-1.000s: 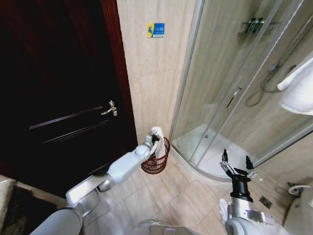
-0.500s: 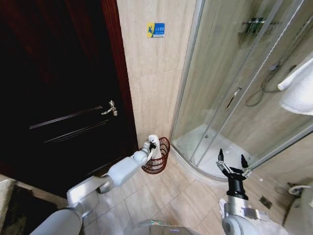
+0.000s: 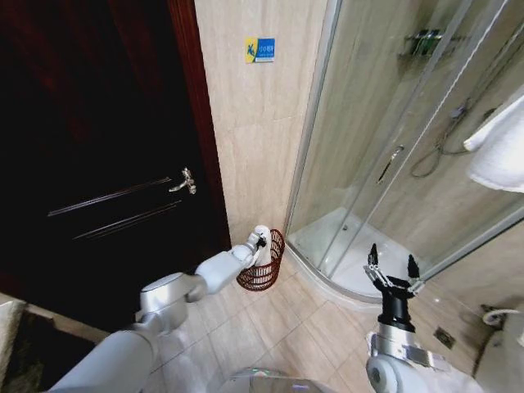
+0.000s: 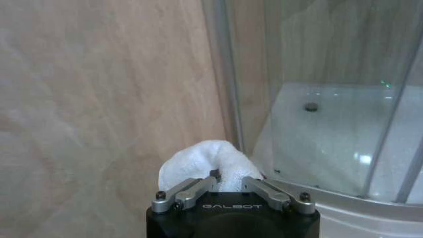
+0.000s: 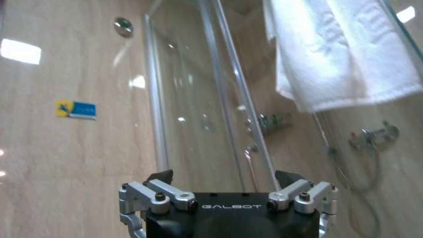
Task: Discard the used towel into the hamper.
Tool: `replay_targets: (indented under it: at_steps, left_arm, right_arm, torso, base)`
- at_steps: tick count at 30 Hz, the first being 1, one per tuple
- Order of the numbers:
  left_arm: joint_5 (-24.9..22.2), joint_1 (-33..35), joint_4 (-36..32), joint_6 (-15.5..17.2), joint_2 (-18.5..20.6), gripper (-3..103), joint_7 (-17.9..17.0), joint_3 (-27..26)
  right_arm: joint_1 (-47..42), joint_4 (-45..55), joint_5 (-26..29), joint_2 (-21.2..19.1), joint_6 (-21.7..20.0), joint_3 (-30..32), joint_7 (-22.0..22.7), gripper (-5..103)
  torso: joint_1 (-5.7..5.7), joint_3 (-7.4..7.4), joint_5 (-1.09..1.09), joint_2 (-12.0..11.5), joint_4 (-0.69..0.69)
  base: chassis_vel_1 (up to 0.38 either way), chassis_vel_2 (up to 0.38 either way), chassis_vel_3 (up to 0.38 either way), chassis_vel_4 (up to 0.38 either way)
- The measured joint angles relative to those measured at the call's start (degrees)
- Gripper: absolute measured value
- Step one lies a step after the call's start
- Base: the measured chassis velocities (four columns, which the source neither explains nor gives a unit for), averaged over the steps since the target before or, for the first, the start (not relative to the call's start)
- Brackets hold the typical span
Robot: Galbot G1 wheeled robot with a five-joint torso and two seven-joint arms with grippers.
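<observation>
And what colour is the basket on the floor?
Dark red-brown, openwork. The hamper shows best in the head view, under the towel in the left gripper.

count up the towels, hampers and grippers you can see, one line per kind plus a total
towels: 2, a used towel in the left gripper and a hanging towel by the shower
hampers: 1, the hamper on the floor
grippers: 2, the left one and the right gripper, open
total: 5

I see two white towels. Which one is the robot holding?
The small towel pinched in the left gripper above the hamper. The big towel hangs high by the shower, untouched; the right gripper is open.
</observation>
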Motion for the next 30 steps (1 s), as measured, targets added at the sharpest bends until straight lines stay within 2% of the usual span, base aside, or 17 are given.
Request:
replay_targets:
  at_steps: [10, 20, 30]
  left_arm:
    - [0.3, 0.5, -2.9, 0.2, 1.3, 2, 0.0, 0.0]
    - [0.7, 1.8, -5.2, 0.6, 2.7, 2, -0.4, -2.1]
    - [1.9, 2.7, -4.6, 0.5, 2.5, 2, -0.1, -2.5]
  right_arm:
    - [-1.1, 2.7, -0.7, -0.2, -0.2, -0.1, -2.0, 100]
    - [-1.6, 2.6, -0.4, -0.2, 0.3, -0.3, -3.1, 100]
    - [-0.6, 0.9, 1.8, -0.5, 2.0, -0.4, -5.1, 100]
  torso:
    - [-0.01, 0.00, -0.01, 0.0, 0.00]
    - [-0.01, 0.00, -0.02, 0.0, 0.00]
    - [0.06, 0.01, -0.02, 0.0, 0.00]
  base:
    - [0.000, 0.000, 0.000, 0.000]
    - [-0.026, 0.030, 0.031, -0.026]
    - [-0.063, 0.064, 0.070, -0.055]
